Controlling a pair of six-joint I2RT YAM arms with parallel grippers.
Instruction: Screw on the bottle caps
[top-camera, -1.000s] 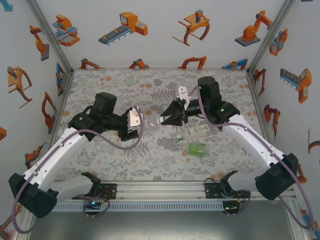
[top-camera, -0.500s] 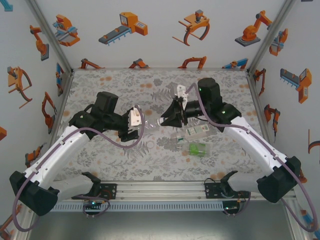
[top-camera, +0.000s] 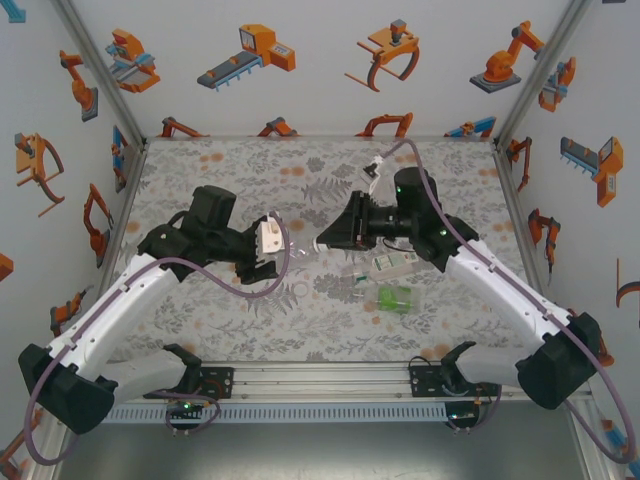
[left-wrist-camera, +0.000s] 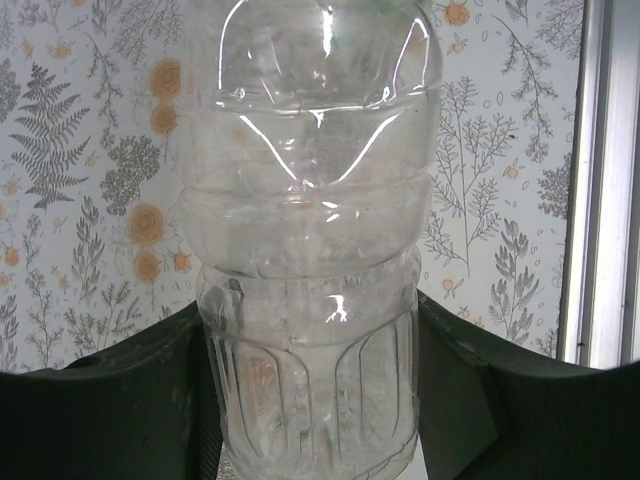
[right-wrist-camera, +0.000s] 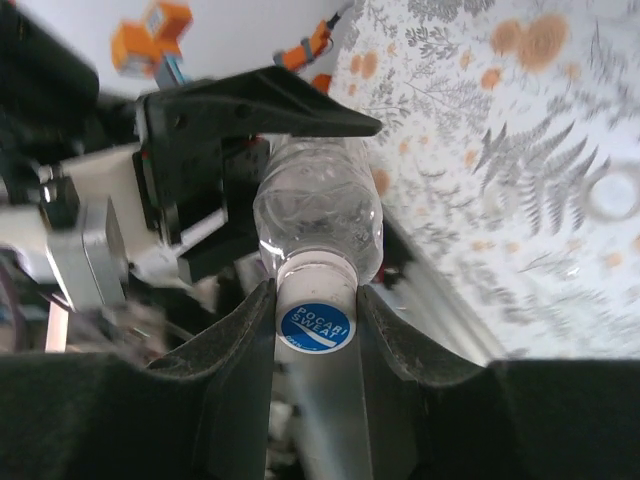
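A clear ribbed bottle (left-wrist-camera: 310, 200) lies on its side in the air over the table's middle, and my left gripper (left-wrist-camera: 310, 395) is shut on its lower body. In the top view the left gripper (top-camera: 283, 244) holds it from the left. The right gripper (top-camera: 322, 243) meets it from the right. A white bottle cap with a blue printed top (right-wrist-camera: 315, 318) sits on the bottle's neck (right-wrist-camera: 320, 215). My right gripper (right-wrist-camera: 315, 300) is shut on that cap, one finger pressed against each side.
A bottle with a white-and-green label (top-camera: 388, 264) and a green-tinted bottle (top-camera: 393, 297) lie on the patterned table right of centre. A small white ring (top-camera: 300, 290) lies below the held bottle. An aluminium rail (top-camera: 320, 380) runs along the near edge.
The right wrist has rotated about the cap, swinging its cable up and over. The left arm and the bottle have stayed in place.
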